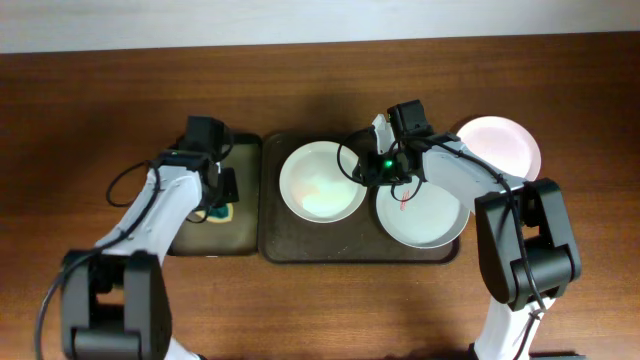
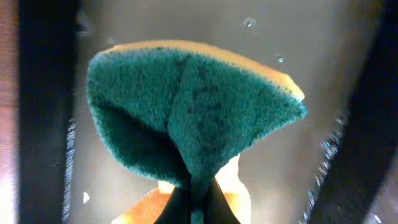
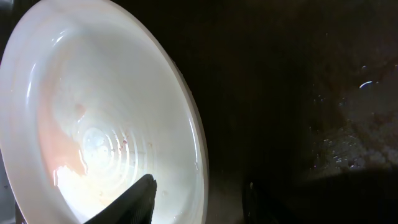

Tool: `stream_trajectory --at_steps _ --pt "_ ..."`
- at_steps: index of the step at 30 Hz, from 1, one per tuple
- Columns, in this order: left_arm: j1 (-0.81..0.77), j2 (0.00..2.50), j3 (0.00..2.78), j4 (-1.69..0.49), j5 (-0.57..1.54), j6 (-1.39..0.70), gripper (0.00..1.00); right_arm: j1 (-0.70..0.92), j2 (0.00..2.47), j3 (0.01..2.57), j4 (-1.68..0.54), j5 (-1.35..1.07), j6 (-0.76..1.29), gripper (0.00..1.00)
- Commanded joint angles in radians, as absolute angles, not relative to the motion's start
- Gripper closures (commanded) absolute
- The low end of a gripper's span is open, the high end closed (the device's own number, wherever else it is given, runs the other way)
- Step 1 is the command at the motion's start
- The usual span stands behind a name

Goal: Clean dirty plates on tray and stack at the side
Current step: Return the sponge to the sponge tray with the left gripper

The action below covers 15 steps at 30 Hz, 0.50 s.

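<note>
My left pincer (image 2: 196, 208) pinches the green sponge (image 2: 186, 106); my right pincer (image 3: 198, 190) stands half-open astride the rim of a white plate (image 3: 93, 112).

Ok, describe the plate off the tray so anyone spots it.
Find the big dark tray mid-table. Past its far right corner, on the wooden table, lies a pink plate. Unlike the left plate and right plate, it is off the tray.

Nothing readable is showing in any view: no lettering, label, brand, number or sign is appearing on the plates (image 1: 322, 180), the tray (image 1: 280, 242) or the sponge (image 2: 186, 112).
</note>
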<state>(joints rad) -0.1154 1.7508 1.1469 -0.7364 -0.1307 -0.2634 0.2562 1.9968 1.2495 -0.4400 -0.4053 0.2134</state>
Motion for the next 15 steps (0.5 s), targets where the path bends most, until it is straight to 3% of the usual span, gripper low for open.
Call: stream_trajectory --at_steps 1,2,3,5,8,12,13,15 --pt "-0.114 1.795 1.146 -0.711 -0.124 -0.275 0.87 0.262 2.004 1.244 -0.441 -0.411 0.215 0.53" --pt "-0.114 1.798 1.146 -0.712 -0.123 -0.275 0.46 0.262 2.004 1.244 -0.441 -0.411 0.215 0.53" --pt "-0.114 1.798 1.146 -0.716 -0.123 -0.275 0.25 0.262 2.004 1.244 -0.442 -0.411 0.215 0.53" --pt "-0.114 1.791 1.17 -0.77 -0.118 -0.275 0.19 0.262 2.004 1.244 -0.447 -0.411 0.215 0.54" --pt "-0.114 1.743 1.227 -0.86 -0.12 -0.275 0.18 0.263 2.004 1.244 -0.45 -0.411 0.215 0.54" --pt "-0.114 1.512 1.25 -0.873 -0.12 -0.276 0.1 0.292 2.004 1.244 -0.453 -0.405 0.215 0.55" --pt "-0.114 1.432 1.25 -0.871 -0.119 -0.276 0.0 0.306 2.004 1.244 -0.453 -0.388 0.215 0.58" --pt "-0.114 1.34 1.25 -0.87 -0.119 -0.276 0.0 0.322 2.004 1.244 -0.457 -0.376 0.215 0.6"
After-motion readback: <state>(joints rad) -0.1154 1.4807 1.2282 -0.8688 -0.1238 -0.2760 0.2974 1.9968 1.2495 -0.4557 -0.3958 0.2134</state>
